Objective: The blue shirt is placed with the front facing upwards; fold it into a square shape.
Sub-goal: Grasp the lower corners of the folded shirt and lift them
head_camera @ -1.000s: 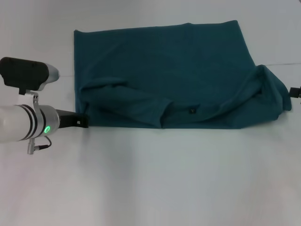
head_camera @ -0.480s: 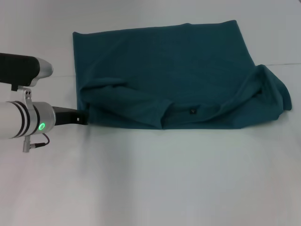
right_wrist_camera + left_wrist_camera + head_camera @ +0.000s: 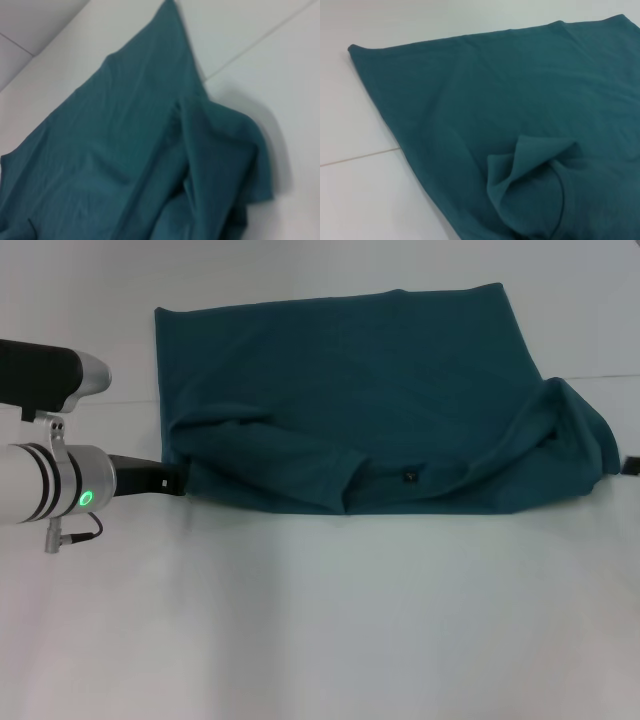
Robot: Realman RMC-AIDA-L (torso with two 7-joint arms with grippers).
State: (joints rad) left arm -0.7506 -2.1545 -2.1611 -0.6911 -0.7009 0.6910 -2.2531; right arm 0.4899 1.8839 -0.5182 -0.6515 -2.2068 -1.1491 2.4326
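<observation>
Touching the blue shirt (image 3: 350,390) on the white table (image 3: 320,620), left hand (image 3: 172,481)'s grip unclear.

shirts: one blue shirt (image 3: 350,390)
claws: two, left claw (image 3: 172,480), right claw (image 3: 630,466)
counters: one counter (image 3: 330,620)

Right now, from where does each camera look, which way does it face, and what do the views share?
Head view: above, looking down at the blue shirt on the table; left claw at its near left corner.
Left wrist view: beside that corner, across the shirt; no arm shows.
Right wrist view: over the bunched right sleeve; no arm shows.
All share the shirt.
</observation>
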